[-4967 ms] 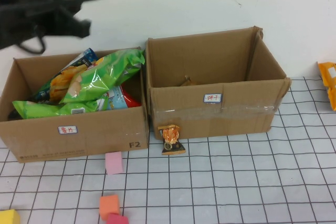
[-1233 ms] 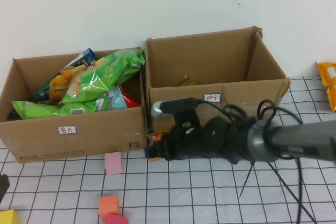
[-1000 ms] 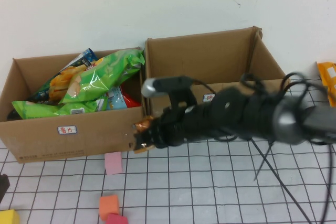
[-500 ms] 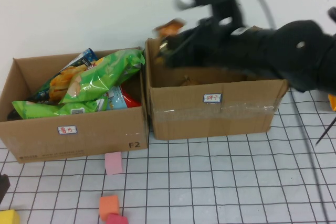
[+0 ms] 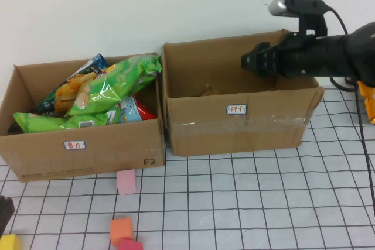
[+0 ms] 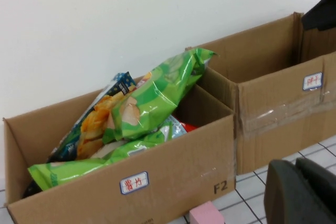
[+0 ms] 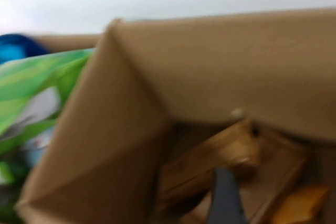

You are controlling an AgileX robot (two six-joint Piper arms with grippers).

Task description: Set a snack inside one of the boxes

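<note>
Two open cardboard boxes stand side by side. The left box [image 5: 88, 144] is packed with green and blue chip bags [image 5: 111, 89]. My right gripper [image 5: 253, 61] hovers over the right box [image 5: 234, 127], open, with nothing between its fingers. In the right wrist view one dark finger [image 7: 223, 198] points down into that box, where a brown packet [image 7: 210, 156] and a small orange snack [image 7: 296, 205] lie on the floor. My left gripper [image 6: 296, 174] is shut and empty, high over the table in front of the left box.
A pink block [image 5: 126, 181], an orange block [image 5: 122, 228], a red block [image 5: 130, 244] and a yellow block [image 5: 10, 242] lie on the gridded table in front of the left box. An orange packet [image 5: 366, 95] sits at the right edge.
My right gripper carried the small orange snack up from the table in front of the right box to over that box, then opened. The snack is out of its fingers.
</note>
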